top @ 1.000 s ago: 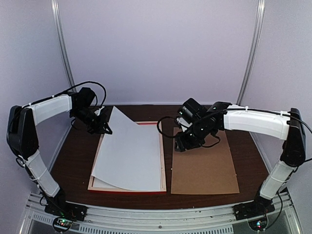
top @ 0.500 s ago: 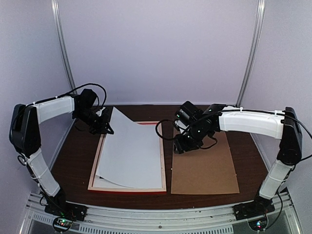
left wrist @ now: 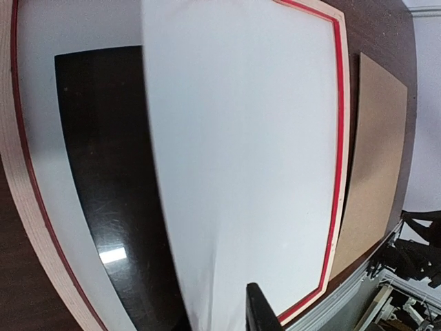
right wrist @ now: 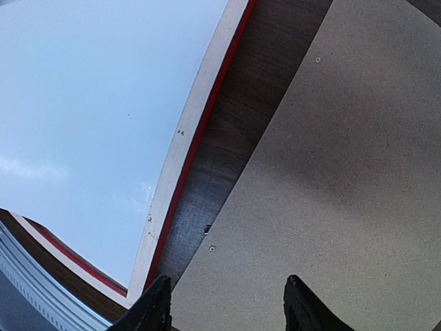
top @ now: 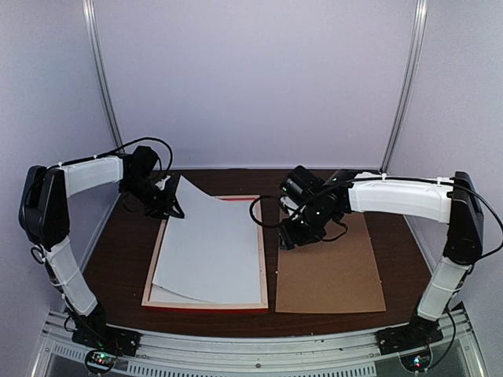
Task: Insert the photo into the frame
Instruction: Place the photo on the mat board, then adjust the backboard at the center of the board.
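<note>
We see a plain brown backing board [top: 330, 263] lying flat on the right half of a dark wooden table [top: 118, 259], with a few small pale specks near its long edge. On the left half lies a white mat [left wrist: 34, 103]; its cut-out window looks dark, with a small glare. Behind stand a pale lilac wall [top: 251, 78] and two slanting metal poles [top: 100, 86]; a metal rail [top: 259, 345] runs along the near edge

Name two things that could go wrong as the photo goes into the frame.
The photo lies skewed, its far corner raised off the frame; released, it may rest on the rails, not inside. Only the left gripper is at it, at one corner, so it could bow or crease.
</note>
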Controlling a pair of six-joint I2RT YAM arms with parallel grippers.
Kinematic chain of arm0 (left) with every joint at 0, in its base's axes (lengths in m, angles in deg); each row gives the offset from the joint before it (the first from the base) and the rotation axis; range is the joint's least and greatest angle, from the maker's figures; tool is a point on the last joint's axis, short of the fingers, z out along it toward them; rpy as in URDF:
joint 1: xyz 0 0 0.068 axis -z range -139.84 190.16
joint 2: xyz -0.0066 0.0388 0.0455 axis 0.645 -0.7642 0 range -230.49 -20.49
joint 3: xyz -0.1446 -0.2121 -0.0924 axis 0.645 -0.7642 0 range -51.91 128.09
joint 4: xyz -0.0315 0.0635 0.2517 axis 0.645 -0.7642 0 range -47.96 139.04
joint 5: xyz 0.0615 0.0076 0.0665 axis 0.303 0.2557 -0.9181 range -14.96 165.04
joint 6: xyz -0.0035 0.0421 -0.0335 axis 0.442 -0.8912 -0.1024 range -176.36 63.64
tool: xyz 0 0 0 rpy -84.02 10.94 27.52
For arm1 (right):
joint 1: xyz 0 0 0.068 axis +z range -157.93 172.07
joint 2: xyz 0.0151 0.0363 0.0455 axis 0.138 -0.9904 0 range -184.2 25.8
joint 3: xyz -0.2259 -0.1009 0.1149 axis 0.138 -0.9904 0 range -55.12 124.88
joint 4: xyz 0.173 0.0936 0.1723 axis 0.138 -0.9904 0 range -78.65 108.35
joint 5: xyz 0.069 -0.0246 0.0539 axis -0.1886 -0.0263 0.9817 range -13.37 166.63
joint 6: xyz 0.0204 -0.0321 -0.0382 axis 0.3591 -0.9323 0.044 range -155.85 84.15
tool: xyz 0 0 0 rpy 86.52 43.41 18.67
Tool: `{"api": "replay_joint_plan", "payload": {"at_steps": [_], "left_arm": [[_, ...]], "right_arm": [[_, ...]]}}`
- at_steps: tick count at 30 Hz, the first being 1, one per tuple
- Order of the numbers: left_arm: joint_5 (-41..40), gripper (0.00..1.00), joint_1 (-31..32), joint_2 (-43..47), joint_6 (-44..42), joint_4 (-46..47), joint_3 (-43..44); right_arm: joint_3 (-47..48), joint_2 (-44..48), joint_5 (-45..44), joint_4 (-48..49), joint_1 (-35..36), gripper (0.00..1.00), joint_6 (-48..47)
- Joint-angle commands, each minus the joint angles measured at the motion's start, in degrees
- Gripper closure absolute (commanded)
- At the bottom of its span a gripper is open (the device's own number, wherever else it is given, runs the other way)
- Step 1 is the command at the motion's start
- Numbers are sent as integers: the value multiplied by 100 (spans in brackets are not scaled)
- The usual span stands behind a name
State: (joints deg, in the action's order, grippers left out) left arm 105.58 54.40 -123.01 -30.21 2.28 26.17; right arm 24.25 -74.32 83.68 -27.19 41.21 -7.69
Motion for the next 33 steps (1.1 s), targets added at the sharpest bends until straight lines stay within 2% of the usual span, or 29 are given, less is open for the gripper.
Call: {"api": "replay_joint_plan", "payload": {"at_steps": [1, 7, 13, 18, 20, 23, 27, 33], "left_arm": [[-183, 77, -35, -88, -118, -2, 172], [-378, 66, -35, -93, -196, -138, 212], [-1100, 54, -35, 67, -338, -472, 365], [-1954, 34, -35, 392, -472, -659, 427], [-2177, 23, -35, 558, -502, -661, 389], [-2382, 14, -35, 804, -529, -646, 344], [-2371, 3, -35, 1131, -492, -480, 198], [-1803, 2, -35, 1912, -158, 135, -294]], "right_arm": [[189, -73, -58, -15, -22, 45, -83], [189, -64, -106, -46, -19, 45, -74], [183, -36, -260, -136, -26, 45, -87], [78, 97, -493, -148, -33, 39, -134], [23, 151, -601, -156, -41, 36, -152], [-24, 217, -678, -161, -66, 30, -170], [-91, 262, -870, -173, -88, 23, -159], [-430, 509, -1065, -143, -282, 18, -85]]}}
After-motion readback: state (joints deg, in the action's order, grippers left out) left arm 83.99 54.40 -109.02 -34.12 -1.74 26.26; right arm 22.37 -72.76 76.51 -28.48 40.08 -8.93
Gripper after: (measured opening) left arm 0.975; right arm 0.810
